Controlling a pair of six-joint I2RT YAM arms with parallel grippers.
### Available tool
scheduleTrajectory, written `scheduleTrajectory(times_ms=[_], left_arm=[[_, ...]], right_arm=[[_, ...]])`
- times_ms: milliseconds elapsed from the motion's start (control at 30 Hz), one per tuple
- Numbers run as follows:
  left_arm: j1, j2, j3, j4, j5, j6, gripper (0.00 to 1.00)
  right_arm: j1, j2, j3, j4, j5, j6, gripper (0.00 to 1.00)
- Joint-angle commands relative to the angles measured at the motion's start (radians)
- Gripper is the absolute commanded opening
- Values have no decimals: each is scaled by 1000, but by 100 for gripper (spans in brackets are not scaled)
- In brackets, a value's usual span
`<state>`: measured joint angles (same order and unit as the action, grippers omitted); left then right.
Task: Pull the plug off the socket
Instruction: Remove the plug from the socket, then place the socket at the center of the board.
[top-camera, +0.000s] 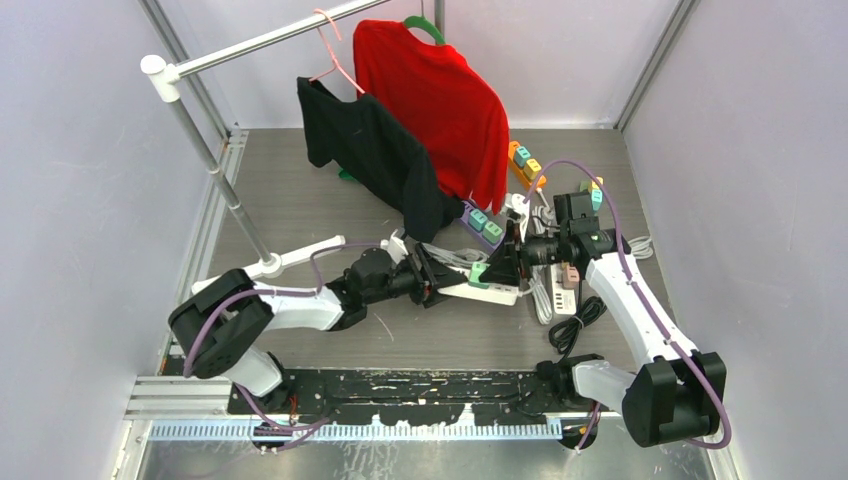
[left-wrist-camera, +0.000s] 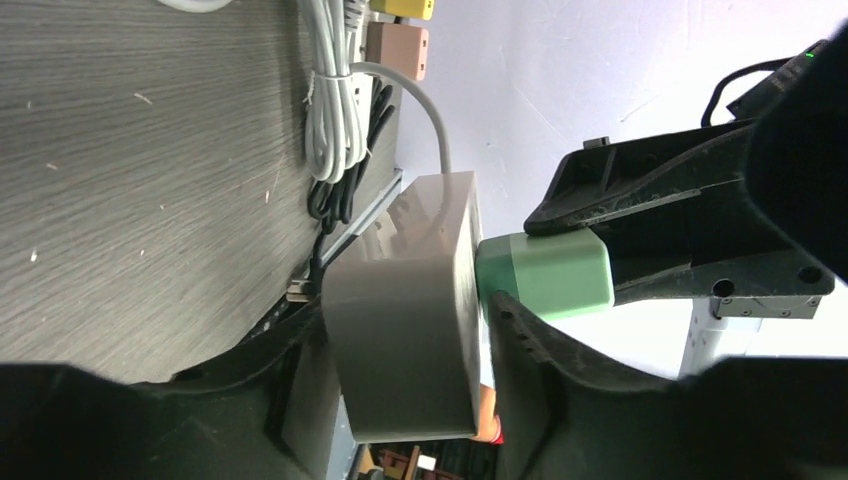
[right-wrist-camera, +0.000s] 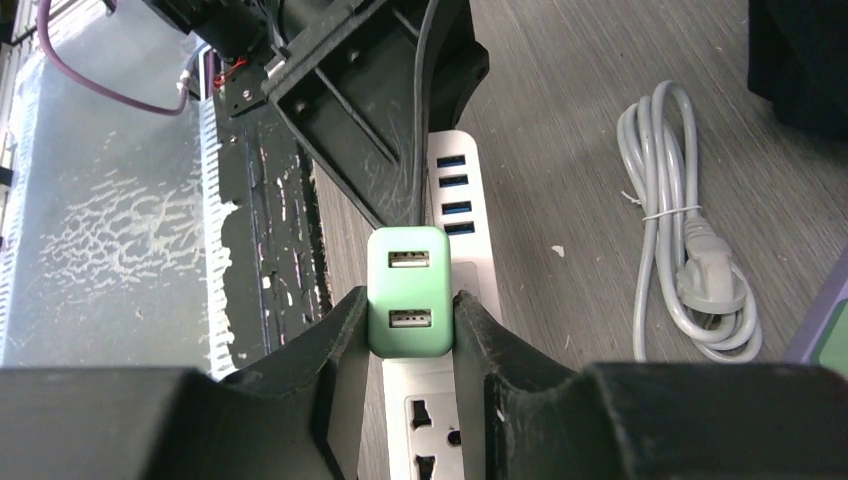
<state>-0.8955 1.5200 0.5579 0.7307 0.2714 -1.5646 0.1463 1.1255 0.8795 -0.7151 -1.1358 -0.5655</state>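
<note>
A white power strip (top-camera: 493, 293) is held up above the grey table with a green two-port USB plug (top-camera: 479, 273) seated in it. In the right wrist view my right gripper (right-wrist-camera: 408, 312) is shut on the green plug (right-wrist-camera: 408, 290), one finger on each side, above the strip's sockets (right-wrist-camera: 440, 430). My left gripper (left-wrist-camera: 400, 320) straddles the strip's body (left-wrist-camera: 400, 340), its fingers closed in against the two long sides. In that same view the plug (left-wrist-camera: 545, 275) sticks out sideways, with the right gripper's black fingers (left-wrist-camera: 650, 200) on it.
A coiled white cable (right-wrist-camera: 690, 280) lies right of the strip. More strips with coloured plugs (top-camera: 525, 165) and a black cable (top-camera: 572, 330) sit nearby. A red garment (top-camera: 440, 100) and a black one (top-camera: 375, 150) hang from the rail at the back.
</note>
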Motion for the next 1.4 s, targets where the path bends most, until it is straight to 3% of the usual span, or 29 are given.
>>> scheduleTrajectory(times_ms=[0,100,133,300,433,567,767,933,1067,1367], left_arm=[[-8,42,24,190,13,-59,41],[-8,54,25,210,14,-67,5],[-8,52,23,210,8,-64,1],[-9,-31,-24,97,-71,-51,0],[-8,-145,-54,-151,-161,-45,0],[-8,-241,-63,-452,-234,-55,0],[-9,-285,-163,-366,-258,-165,0],[-9,-296,-93,-519,-242,-55,0],[-8,-285,-58,-627,-245,29,0],[-8,-263,-157,-409,-315,45,0]], right_arm=[[-6,-31,-15,81,-14,105,1],[-5,-35,-31,70,4,88,1],[-5,-35,-37,67,15,83,1],[-5,-41,-40,56,88,75,1],[-7,-44,-32,52,180,72,1],[-10,-45,-25,57,142,93,1],[-5,-47,-31,50,-67,119,1],[-9,-51,-43,174,67,258,1],[-22,-56,-75,338,35,466,1],[-44,-66,-131,356,25,538,1]])
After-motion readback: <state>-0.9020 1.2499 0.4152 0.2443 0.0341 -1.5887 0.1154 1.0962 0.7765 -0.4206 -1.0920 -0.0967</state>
